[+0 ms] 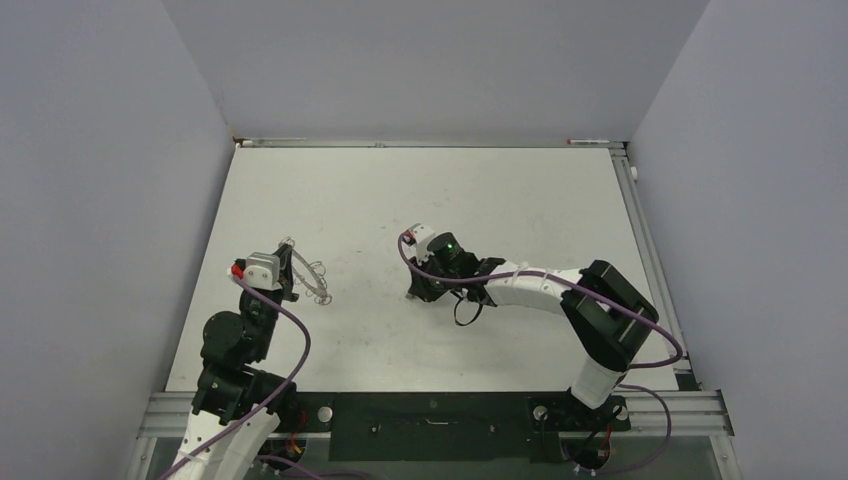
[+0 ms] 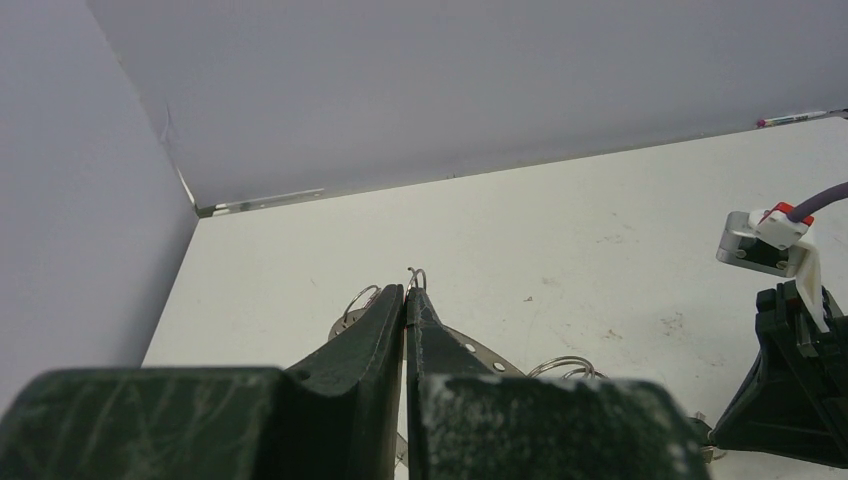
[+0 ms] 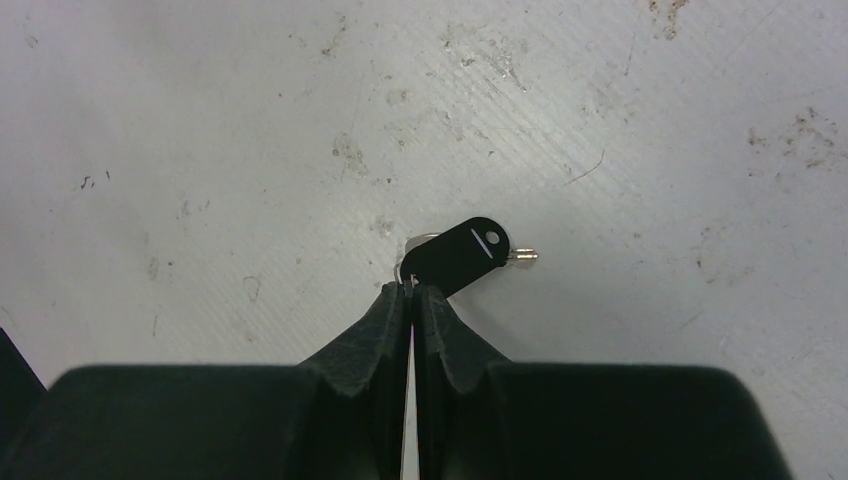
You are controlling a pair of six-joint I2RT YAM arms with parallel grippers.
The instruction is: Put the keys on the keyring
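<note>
The keyring (image 2: pixel 492 357) is a flat grey ring with small holes and wire loops on its rim. My left gripper (image 2: pixel 406 292) is shut on its rim, and one wire loop (image 2: pixel 416 275) sticks out past the tips. In the top view the keyring (image 1: pixel 316 279) is at the left gripper (image 1: pixel 291 266), left of centre. The key (image 3: pixel 459 256) has a black head and a short silvery tip (image 3: pixel 522 256). My right gripper (image 3: pixel 411 289) is shut on the small wire loop at its head, close to the table. In the top view the right gripper (image 1: pixel 418 291) hides the key.
The white table (image 1: pixel 500 200) is scuffed and walled by grey panels at the back and sides. A metal rail (image 1: pixel 640 230) runs along its right edge. The right arm's wrist (image 2: pixel 790 370) shows at the right of the left wrist view.
</note>
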